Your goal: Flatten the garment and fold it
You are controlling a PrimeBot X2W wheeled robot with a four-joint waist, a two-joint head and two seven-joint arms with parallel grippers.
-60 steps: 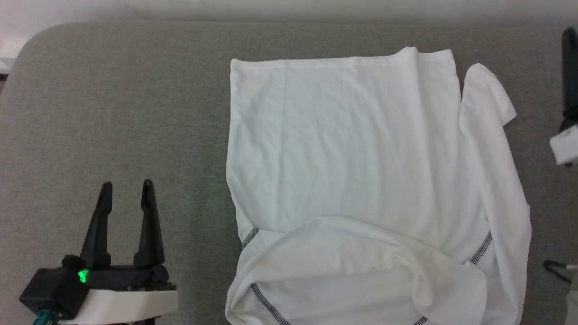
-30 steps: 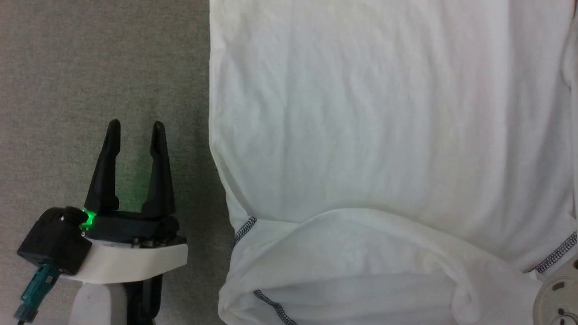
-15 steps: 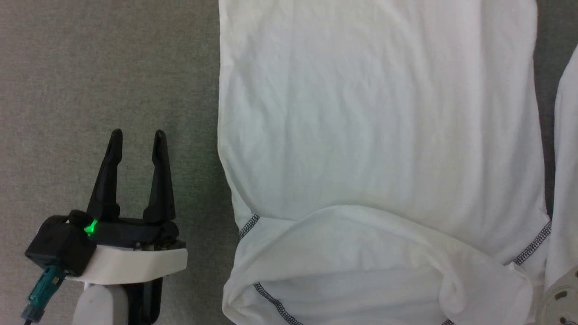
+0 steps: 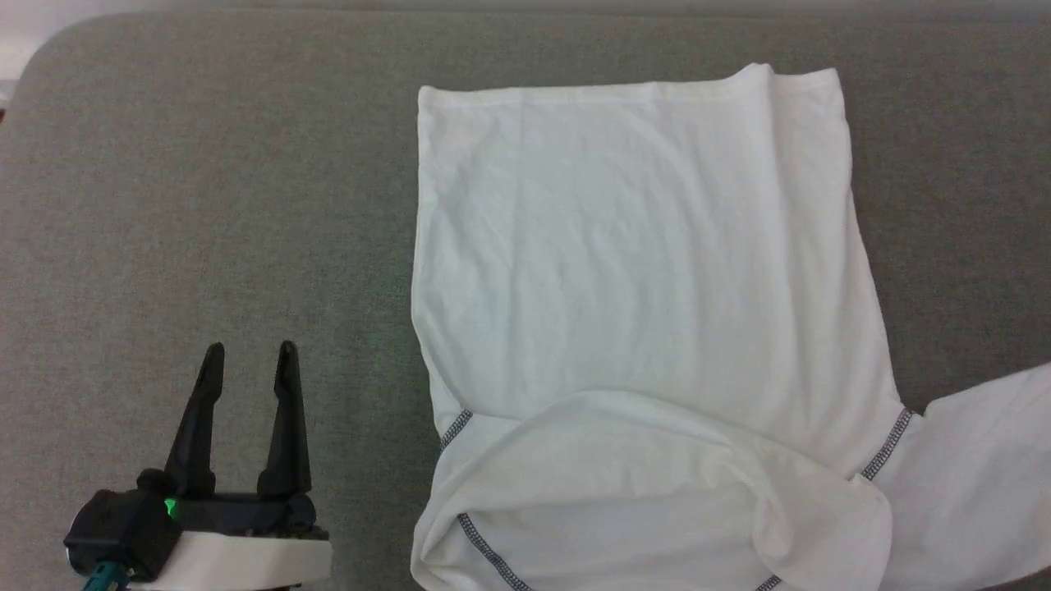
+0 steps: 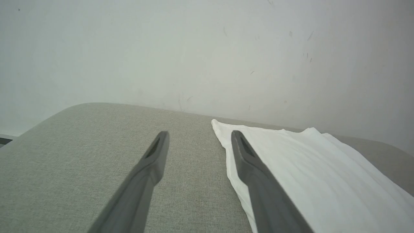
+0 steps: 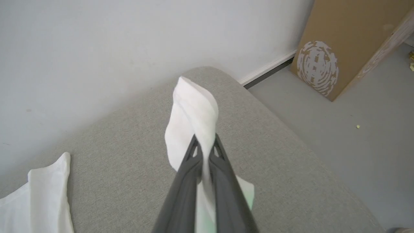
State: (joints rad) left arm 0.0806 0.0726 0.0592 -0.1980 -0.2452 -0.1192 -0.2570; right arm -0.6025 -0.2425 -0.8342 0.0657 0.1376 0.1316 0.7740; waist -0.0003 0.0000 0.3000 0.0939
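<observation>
Garment (image 4: 640,271): white, thin, finely creased knit. The torso lies spread in a rough rectangle on the grey woven upholstery (image 4: 205,205), with its straight hem near the far edge. Grey zigzag stitching marks the armholes, and the near fabric is folded over in a rounded flap. One sleeve (image 6: 194,106) is pinched between the closed fingers of the right gripper (image 6: 205,138) (cuff end twisted, standing past the fingertips), with bare upholstery around it. Left gripper (image 4: 250,348): fingers apart, empty, over bare upholstery beside the garment's left edge.
</observation>
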